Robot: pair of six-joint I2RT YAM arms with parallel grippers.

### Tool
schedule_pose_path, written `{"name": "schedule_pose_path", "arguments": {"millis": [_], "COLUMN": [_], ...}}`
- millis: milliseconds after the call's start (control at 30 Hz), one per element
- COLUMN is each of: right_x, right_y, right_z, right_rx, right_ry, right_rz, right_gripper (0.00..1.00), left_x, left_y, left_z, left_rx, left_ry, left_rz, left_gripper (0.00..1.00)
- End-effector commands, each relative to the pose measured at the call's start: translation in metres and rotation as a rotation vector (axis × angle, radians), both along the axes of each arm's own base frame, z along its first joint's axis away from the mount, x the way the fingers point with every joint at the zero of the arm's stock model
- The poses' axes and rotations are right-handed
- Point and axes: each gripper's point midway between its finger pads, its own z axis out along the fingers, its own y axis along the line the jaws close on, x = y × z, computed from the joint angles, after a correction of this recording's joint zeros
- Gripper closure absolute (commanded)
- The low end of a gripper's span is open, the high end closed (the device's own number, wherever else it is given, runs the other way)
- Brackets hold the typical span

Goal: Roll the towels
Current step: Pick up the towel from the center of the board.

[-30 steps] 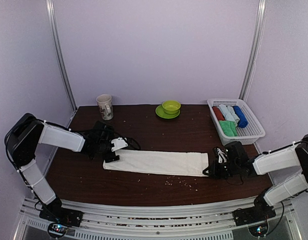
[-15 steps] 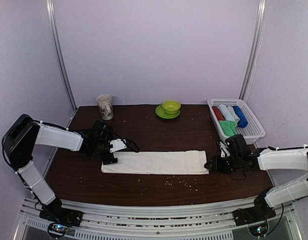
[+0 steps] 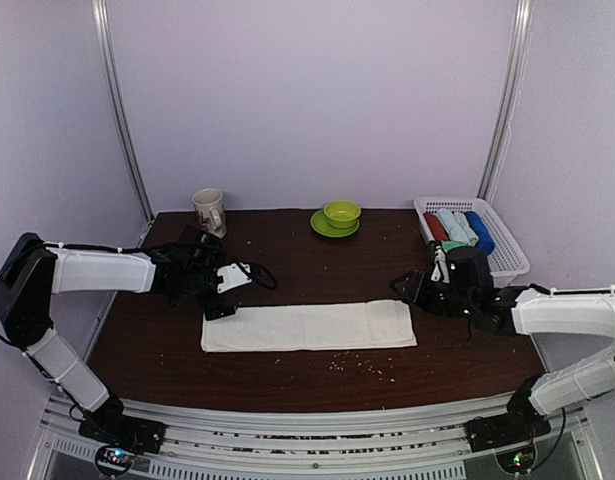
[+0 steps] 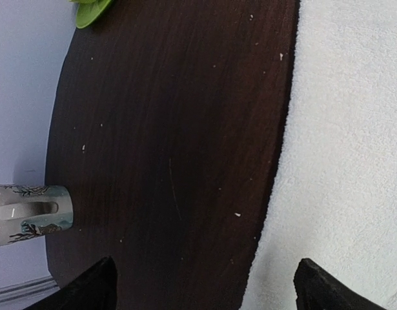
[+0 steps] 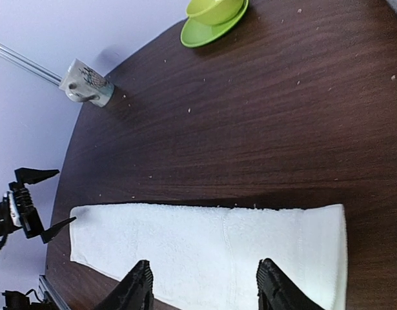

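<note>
A cream-white towel (image 3: 307, 326) lies flat as a long folded strip across the near middle of the table. My left gripper (image 3: 227, 297) hovers open at the towel's far left corner; in the left wrist view its jaws (image 4: 208, 290) straddle the towel's edge (image 4: 346, 161), holding nothing. My right gripper (image 3: 405, 288) is open, raised just beyond the towel's right end. In the right wrist view it (image 5: 204, 287) looks down the towel (image 5: 211, 245), with nothing between the fingers. A sliver of the green towel (image 3: 450, 245) shows in the basket behind the right arm.
A white basket (image 3: 507, 262) at the back right holds red, pale blue and dark blue rolls. A patterned mug (image 3: 210, 213) stands at the back left. A green bowl on a saucer (image 3: 339, 216) sits at the back middle. Crumbs dot the table near the front.
My right gripper opened, let go of the towel's right end and drew up and back. The left gripper opened wider and shifted slightly away. The towel settled flat.
</note>
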Motion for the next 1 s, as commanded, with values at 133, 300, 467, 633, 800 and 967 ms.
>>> {"name": "schedule_pose_path", "arguments": {"millis": [133, 300, 467, 633, 800, 967], "right_x": [0.046, 0.052, 0.054, 0.047, 0.044, 0.045], "right_y": [0.069, 0.067, 0.06, 0.035, 0.007, -0.015], "right_z": [-0.02, -0.049, -0.075, -0.096, -0.105, -0.105], "right_rx": [0.115, 0.161, 0.139, 0.08, 0.04, 0.041], "right_ry": [-0.066, -0.056, -0.027, 0.015, 0.047, 0.047], "right_rz": [-0.078, -0.136, -0.177, -0.25, -0.308, -0.351], "right_gripper": [0.44, 0.44, 0.44, 0.43, 0.41, 0.39], "left_x": [0.031, 0.032, 0.028, 0.018, 0.011, 0.008], "left_y": [0.02, 0.029, 0.035, 0.046, 0.055, 0.059], "left_z": [-0.012, -0.027, -0.044, -0.066, -0.075, -0.077], "left_rx": [0.039, 0.061, 0.105, 0.166, 0.2, 0.215], "left_ry": [-0.082, -0.074, -0.066, -0.042, -0.031, -0.025], "left_rz": [0.139, 0.149, 0.143, 0.138, 0.137, 0.141], "left_gripper": [0.02, 0.02, 0.03, 0.04, 0.06, 0.06]}}
